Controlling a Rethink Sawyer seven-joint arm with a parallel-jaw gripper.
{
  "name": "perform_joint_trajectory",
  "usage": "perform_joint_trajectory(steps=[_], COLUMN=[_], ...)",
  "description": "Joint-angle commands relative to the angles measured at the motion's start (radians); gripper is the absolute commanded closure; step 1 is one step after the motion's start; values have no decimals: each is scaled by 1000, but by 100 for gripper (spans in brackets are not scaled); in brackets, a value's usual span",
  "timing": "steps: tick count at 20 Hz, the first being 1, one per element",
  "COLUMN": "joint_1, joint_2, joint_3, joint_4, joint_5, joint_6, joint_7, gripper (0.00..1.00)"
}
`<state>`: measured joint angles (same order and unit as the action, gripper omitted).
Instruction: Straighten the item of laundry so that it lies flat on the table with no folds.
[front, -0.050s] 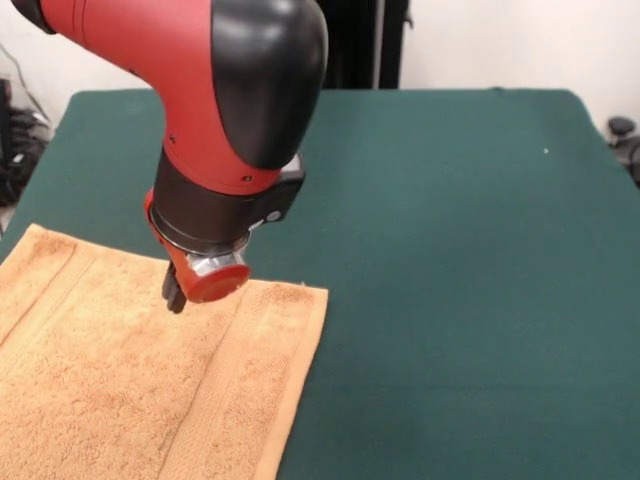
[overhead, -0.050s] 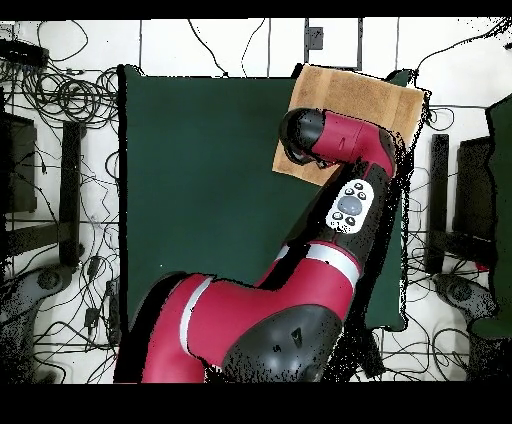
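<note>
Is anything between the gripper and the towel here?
Nothing visible. In the front view the gripper hangs right at the towel, near its far edge, with only bare towel around it. The overhead view hides this spot under the arm.

Even, soft room light fills both views. The arm (front, -0.050s: 200, 90) shows a pale sheen on its black shell and casts only a faint shadow on the towel (front, -0.050s: 120, 380). The table (front, -0.050s: 450, 250) looks matte, without glare.
</note>
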<state>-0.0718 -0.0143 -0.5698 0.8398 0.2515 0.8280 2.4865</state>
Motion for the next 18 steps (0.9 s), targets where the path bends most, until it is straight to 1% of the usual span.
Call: perform_joint_trajectory(steps=[1, 5, 9, 13, 18], joint_1=[23, 17, -6, -14, -31], joint_2=[46, 45, 56, 63, 62], joint_3=[98, 112, 159, 175, 212], joint_4=[124, 128, 129, 123, 134], joint_5=[-32, -32, -16, -15, -9], joint_6=[98, 95, 106, 122, 106], joint_7=[60, 52, 33, 22, 0], gripper=[100, 100, 100, 100, 100])
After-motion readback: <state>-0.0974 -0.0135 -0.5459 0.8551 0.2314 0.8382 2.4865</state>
